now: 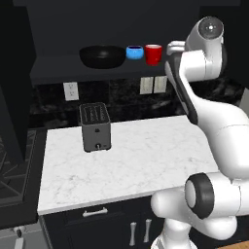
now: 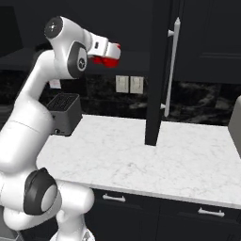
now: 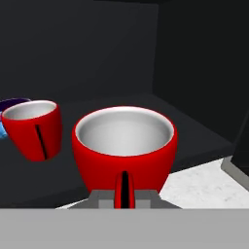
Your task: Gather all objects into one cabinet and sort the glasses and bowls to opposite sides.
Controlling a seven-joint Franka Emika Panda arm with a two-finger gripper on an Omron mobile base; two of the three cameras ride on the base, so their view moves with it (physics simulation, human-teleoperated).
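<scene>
On the dark shelf board point(image 1: 58, 65) of the black open cabinet stand a wide black bowl point(image 1: 102, 56), a small blue bowl point(image 1: 134, 52) and a red cup point(image 1: 152, 54), left to right. My gripper point(image 2: 110, 52) is up at shelf height to their right, shut on a second red cup point(image 2: 106, 60). In the hand view this held cup point(image 3: 124, 146) sits upright between the fingers, over the shelf's front edge point(image 3: 194, 141). The shelf cup point(image 3: 34, 129) stands to its left, apart from it. A sliver of the blue bowl point(image 3: 2, 130) shows behind that.
A grey toaster point(image 1: 95, 126) stands on the white marble counter point(image 1: 136, 160) below the shelf. Wall outlets point(image 1: 71, 90) line the backsplash. An open dark cabinet door with a long handle point(image 2: 172, 66) hangs right of the gripper. A stove point(image 1: 14, 165) lies at the left.
</scene>
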